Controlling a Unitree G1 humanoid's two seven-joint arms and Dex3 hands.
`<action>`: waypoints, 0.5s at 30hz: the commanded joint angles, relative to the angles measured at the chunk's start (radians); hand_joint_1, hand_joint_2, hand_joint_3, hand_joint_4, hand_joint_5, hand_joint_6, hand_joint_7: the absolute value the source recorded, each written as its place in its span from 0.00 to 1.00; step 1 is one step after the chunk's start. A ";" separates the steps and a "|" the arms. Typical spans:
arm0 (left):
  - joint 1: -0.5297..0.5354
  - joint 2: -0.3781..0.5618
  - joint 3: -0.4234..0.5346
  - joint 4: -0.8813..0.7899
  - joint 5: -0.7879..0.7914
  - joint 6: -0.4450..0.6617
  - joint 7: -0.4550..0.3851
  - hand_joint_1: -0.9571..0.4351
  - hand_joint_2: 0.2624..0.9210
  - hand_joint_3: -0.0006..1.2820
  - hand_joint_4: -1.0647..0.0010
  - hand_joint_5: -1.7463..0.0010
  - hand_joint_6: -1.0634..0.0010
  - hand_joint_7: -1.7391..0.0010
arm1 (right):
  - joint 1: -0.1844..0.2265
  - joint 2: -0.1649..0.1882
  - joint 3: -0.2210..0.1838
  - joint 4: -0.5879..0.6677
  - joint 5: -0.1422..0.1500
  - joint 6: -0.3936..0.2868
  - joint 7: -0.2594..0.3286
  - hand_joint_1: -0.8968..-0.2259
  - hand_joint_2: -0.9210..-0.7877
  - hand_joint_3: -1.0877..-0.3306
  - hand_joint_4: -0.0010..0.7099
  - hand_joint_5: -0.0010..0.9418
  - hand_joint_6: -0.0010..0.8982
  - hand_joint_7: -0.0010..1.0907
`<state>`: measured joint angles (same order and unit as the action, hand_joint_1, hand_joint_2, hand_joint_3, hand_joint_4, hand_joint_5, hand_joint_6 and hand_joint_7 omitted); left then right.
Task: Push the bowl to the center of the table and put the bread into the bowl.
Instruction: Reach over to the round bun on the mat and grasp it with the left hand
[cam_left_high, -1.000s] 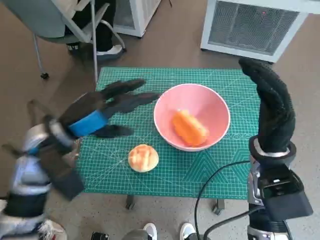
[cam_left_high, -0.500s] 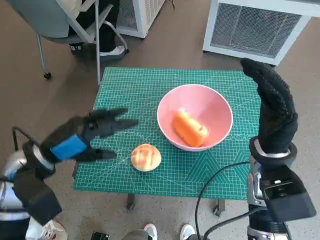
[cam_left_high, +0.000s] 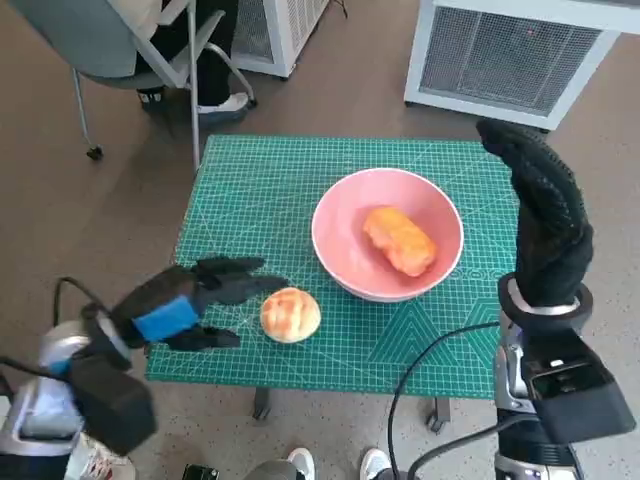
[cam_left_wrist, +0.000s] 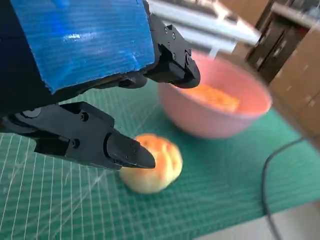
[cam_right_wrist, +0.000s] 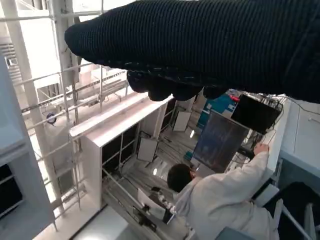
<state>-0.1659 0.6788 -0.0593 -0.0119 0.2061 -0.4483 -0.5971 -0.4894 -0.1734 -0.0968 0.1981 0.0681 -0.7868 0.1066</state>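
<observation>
Green gridded mat (cam_left_high: 280, 190) over a small table, mid-frame. Pink bowl (cam_left_high: 345, 262) right of centre, holding an orange oblong loaf (cam_left_high: 400, 240). Round golden bun (cam_left_high: 290, 314) (scored top, glossy) just lower left of the bowl. Left hand (cam_left_high: 195, 297) beside the bun, fingers spread, holding nothing. Right hand (cam_left_high: 545, 215) raised at right edge, fingers extended together, empty.

A brown floor (cam_left_high: 330, 90) surrounds the small table (cam_left_high: 260, 180) with its green cutting mat. Beyond the table stand a grey chair (cam_left_high: 120, 45) and a white grilled unit (cam_left_high: 510, 55).
</observation>
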 joint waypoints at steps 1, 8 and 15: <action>-0.034 -0.027 -0.050 0.059 0.064 -0.010 0.032 0.53 0.98 0.00 0.64 0.99 0.58 0.93 | 0.025 -0.006 0.000 0.003 0.011 0.007 0.018 0.62 0.00 0.64 0.59 0.00 0.04 0.66; -0.084 -0.076 -0.116 0.130 0.153 -0.006 0.087 0.53 0.99 0.00 0.64 0.99 0.58 0.95 | 0.030 -0.010 0.001 -0.002 0.018 0.011 0.029 0.61 0.00 0.64 0.59 0.00 0.04 0.66; -0.124 -0.127 -0.171 0.180 0.225 0.010 0.140 0.52 0.98 0.00 0.65 1.00 0.59 0.96 | 0.034 -0.010 0.000 -0.009 0.009 0.017 0.031 0.60 0.00 0.64 0.59 0.00 0.04 0.67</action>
<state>-0.2694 0.5705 -0.2091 0.1491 0.4037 -0.4440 -0.4818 -0.4839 -0.1791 -0.0970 0.1911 0.0767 -0.7828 0.1281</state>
